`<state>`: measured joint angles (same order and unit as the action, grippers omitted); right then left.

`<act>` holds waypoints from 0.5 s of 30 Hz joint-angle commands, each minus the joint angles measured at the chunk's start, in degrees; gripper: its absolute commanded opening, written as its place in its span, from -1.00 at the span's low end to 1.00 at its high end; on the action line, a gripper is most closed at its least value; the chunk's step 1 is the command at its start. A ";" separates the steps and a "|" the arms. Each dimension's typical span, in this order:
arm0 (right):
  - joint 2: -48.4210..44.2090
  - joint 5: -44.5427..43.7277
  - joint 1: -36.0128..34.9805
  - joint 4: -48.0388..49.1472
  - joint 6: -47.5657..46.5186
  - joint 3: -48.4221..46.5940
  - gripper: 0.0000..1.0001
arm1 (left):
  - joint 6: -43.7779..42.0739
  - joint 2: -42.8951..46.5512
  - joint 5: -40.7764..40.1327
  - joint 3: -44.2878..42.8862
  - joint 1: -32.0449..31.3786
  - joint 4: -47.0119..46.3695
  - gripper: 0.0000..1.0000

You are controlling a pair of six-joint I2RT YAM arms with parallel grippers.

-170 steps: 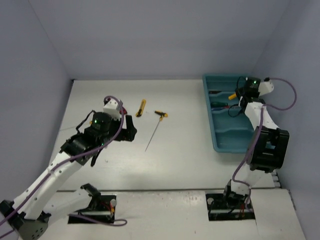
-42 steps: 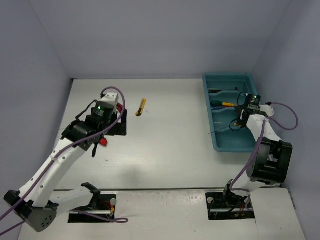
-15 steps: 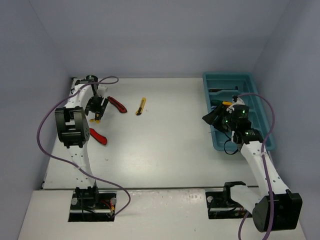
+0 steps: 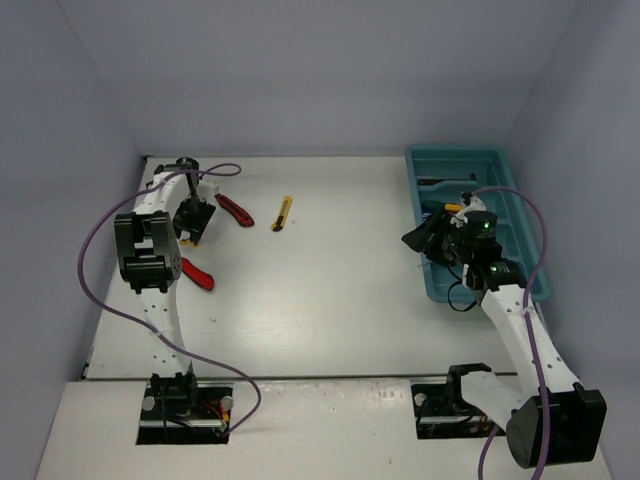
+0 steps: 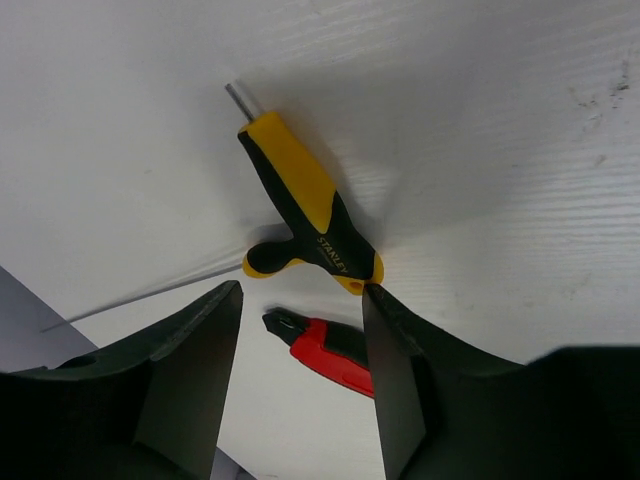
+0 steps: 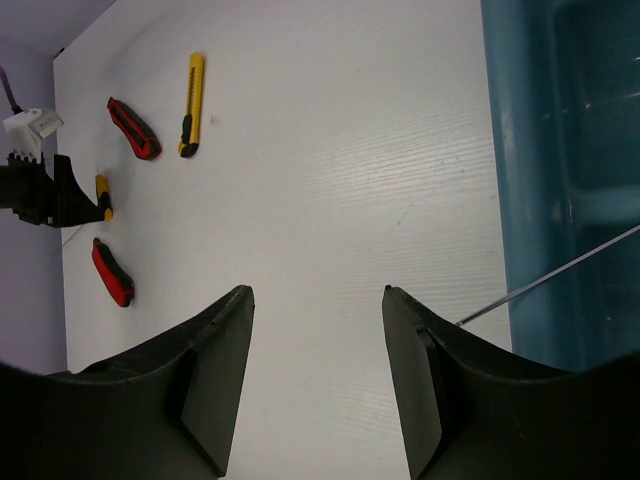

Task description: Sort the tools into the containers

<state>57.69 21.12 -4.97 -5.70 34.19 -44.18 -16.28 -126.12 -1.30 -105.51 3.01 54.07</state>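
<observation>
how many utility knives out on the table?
3: far red knife and near red knife at left, yellow knife right of them. More may hide in the tray.

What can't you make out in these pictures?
Top view: tools in the teal tray are too small to identify; the right arm covers part of them.
Left wrist view: the red knife is half hidden behind a finger.
Right wrist view: the thin rod runs off the right edge.

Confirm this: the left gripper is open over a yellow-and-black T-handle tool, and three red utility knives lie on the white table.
Not three: the right wrist view shows only two red utility knives on the white table; the third knife is yellow. The rest holds.
</observation>
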 commanded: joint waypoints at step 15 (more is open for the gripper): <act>-0.82 1.02 -0.30 0.61 -0.18 -0.12 0.03 | 0.56 -3.84 9.10 -5.44 -0.43 1.22 -0.26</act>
<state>57.69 21.13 -4.97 -6.71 34.22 -44.14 -16.45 -129.00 1.48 -108.23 3.01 55.77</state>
